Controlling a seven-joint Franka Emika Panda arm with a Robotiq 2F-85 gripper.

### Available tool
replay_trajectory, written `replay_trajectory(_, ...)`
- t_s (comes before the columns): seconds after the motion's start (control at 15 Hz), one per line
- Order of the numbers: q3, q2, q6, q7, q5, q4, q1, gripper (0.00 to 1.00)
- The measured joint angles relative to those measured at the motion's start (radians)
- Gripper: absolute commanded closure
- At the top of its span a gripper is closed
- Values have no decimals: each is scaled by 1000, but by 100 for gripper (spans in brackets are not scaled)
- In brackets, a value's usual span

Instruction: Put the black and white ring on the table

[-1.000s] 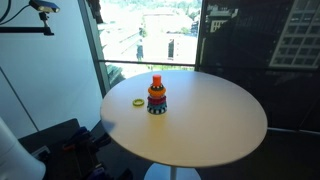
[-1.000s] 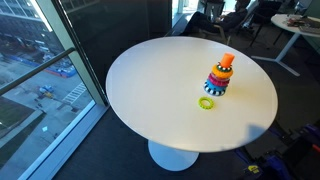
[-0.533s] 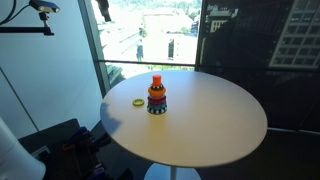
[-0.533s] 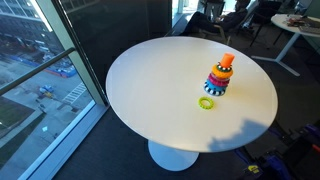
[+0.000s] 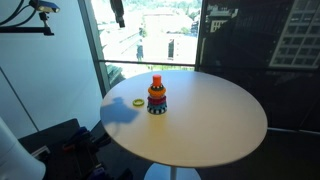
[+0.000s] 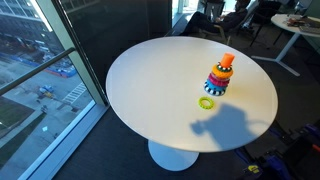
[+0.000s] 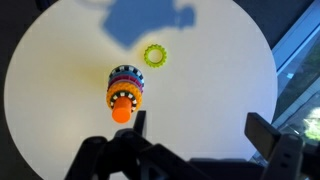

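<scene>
The gripper [image 7: 200, 135] hangs above the table [image 7: 50, 60], fingers spread wide and empty. In an exterior view the black and white ring [image 5: 157, 109] sits at the bottom of the ring stack [image 5: 156, 93]. The yellow-green ring [image 5: 137, 103] lies at its 9 o'clock.

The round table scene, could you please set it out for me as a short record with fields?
Table: round, off-white top, next to large windows
Ring stack: upright on the table, orange piece on top
Black and white ring: at the bottom of the stack, not yet taken off
Yellow-green ring: flat on the table beside the stack
Claw: open, empty, high above the table
</scene>
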Motion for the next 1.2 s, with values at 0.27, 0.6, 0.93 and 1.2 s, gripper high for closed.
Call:
replay_trajectory(0.27,-3,122,-37,13,-65,77,-6,0)
replay_trajectory(0.6,-29,207,-86,13,-115,100,-7,0)
replay_trajectory(0.93,-71,224,-83,13,-133,83,-9,0)
replay_trajectory(1.2,-94,224,-35,13,-147,57,-20,0)
